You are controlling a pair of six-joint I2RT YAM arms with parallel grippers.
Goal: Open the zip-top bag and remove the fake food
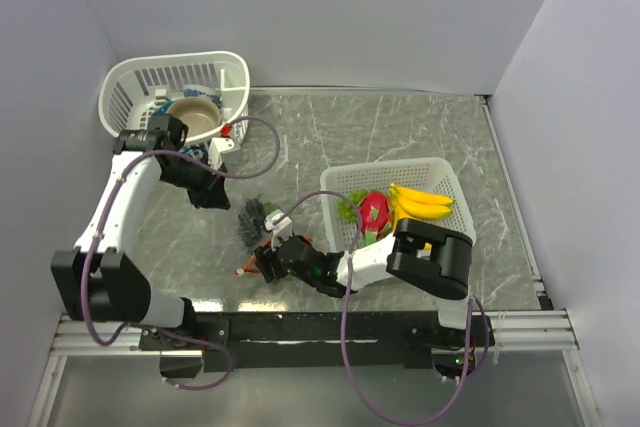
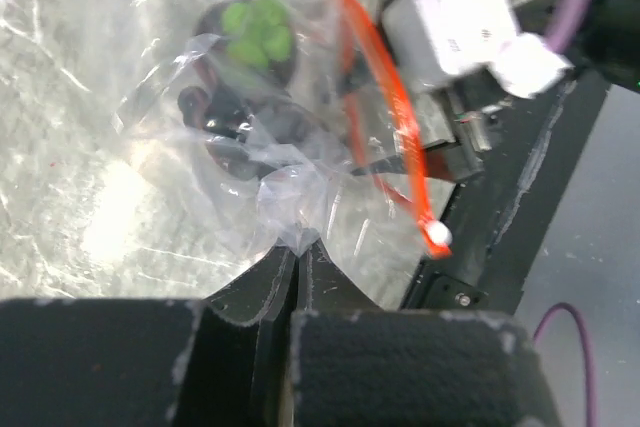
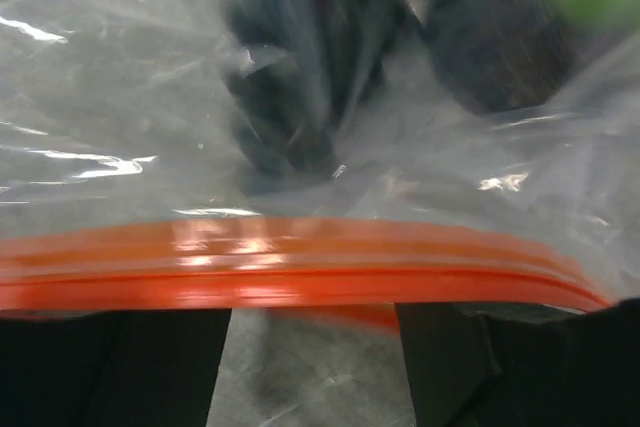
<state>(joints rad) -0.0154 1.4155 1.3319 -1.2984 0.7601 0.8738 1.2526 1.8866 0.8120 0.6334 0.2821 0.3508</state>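
The clear zip-top bag (image 1: 256, 221) lies on the table between my two grippers. In the left wrist view it (image 2: 200, 147) holds a bright green bumpy cluster (image 2: 256, 31) on a dark item. My left gripper (image 2: 298, 247) is shut on a bunched fold of the bag's plastic; it also shows in the top view (image 1: 212, 193). The orange-red zip strip (image 3: 300, 269) runs across my right gripper (image 3: 315, 315), whose fingers stand apart below it. In the top view the right gripper (image 1: 270, 261) is at the bag's near edge. A yellow banana bunch (image 1: 420, 203) and a dragon fruit (image 1: 375, 212) lie in the right basket.
A white mesh basket (image 1: 440, 169) stands right of centre with toy foods in it. A second white basket (image 1: 130, 87) at the back left holds a tan bowl (image 1: 195, 117). White walls enclose the table on three sides.
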